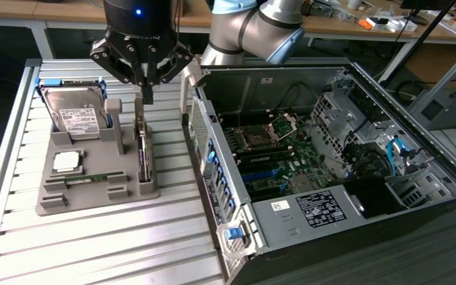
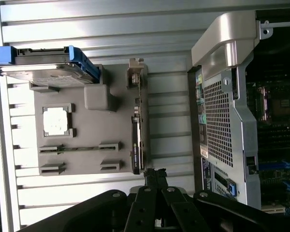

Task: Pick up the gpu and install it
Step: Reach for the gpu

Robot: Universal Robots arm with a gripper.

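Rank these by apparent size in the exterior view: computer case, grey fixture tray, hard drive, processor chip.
1. computer case, by far the largest
2. grey fixture tray
3. hard drive
4. processor chip, the smallest

All sit at similar distance from the camera, so the order is reliable.

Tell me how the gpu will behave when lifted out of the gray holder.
The gpu is a thin card standing on edge, so it is probably stiff and light. Once clear of the gray holder, it would likely tip over if released.
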